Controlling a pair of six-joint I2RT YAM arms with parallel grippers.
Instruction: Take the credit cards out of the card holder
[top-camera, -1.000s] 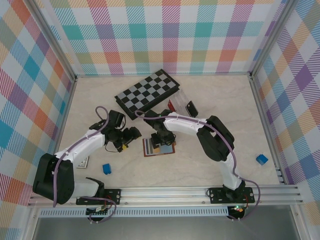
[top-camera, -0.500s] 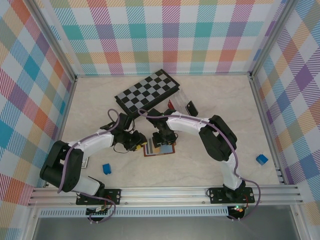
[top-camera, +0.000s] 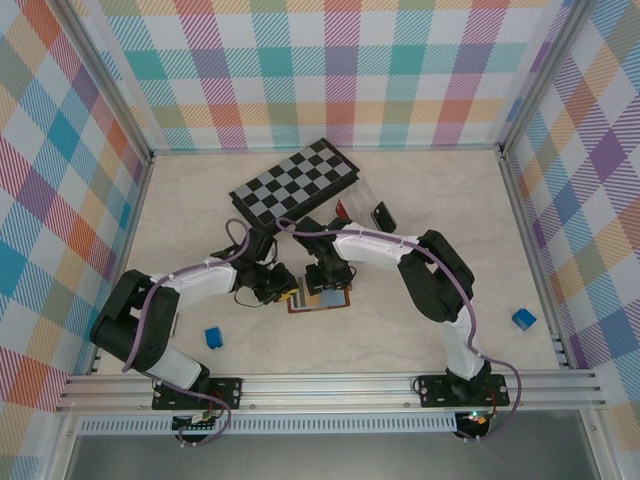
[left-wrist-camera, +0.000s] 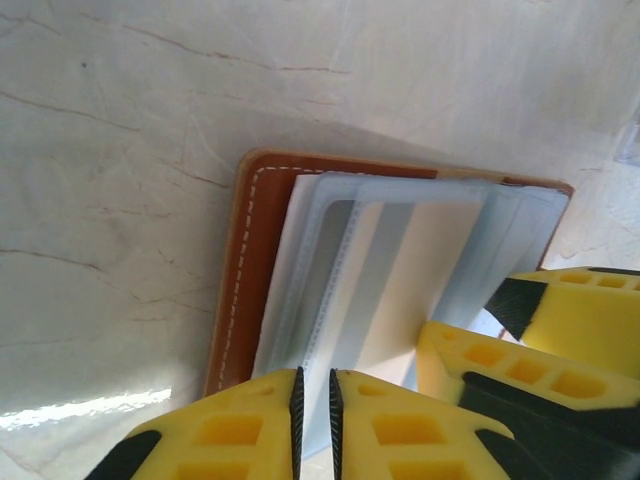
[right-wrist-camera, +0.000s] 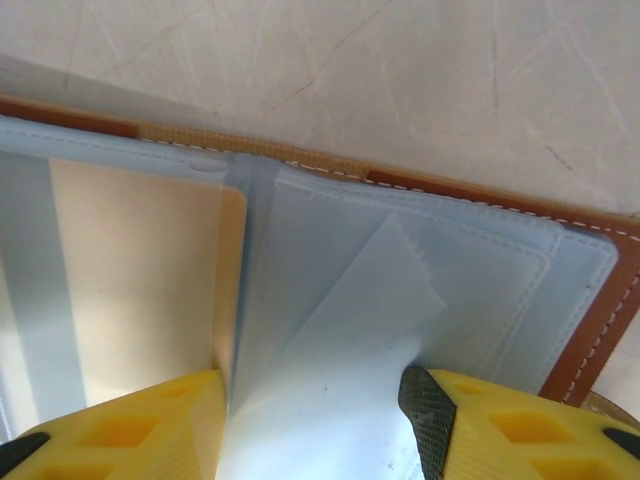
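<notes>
The small brown leather card holder (top-camera: 335, 299) lies open on the pale marbled table (top-camera: 450, 200), a little nearer than the centre and between the two arms, just in front of the folded black-and-grey chessboard (top-camera: 295, 180). Its white-stitched brown cover (left-wrist-camera: 250, 270) faces down and its pale blue-grey lining (right-wrist-camera: 480, 270) faces up. A cream-coloured card (left-wrist-camera: 420, 270) sits inside one of the sleeves (its face is plain as far as the wrist views show).

The left gripper (top-camera: 285, 290) reaches in from the left side of the holder. In its own camera the yellow fingers (left-wrist-camera: 230, 440) are clenched to a thin slit. The edge of a pale leaf of the holder runs into that slit, but the left gripper (left-wrist-camera: 314, 410) is not yet pinching that leaf.

The right gripper (top-camera: 322, 283) is over the middle of the holder. Its jaws are about half open and closing, with one yellow finger (right-wrist-camera: 140, 425) at the cream-coloured card (right-wrist-camera: 130, 270) and the other near the stitched corner. A translucent pale sheet (right-wrist-camera: 340, 340) rises between them, and neither pad visibly presses it.

Two small blue cubes rest well apart from the holder, one (top-camera: 213, 338) near the left arm's base and one (top-camera: 523, 319) by the right wall.
</notes>
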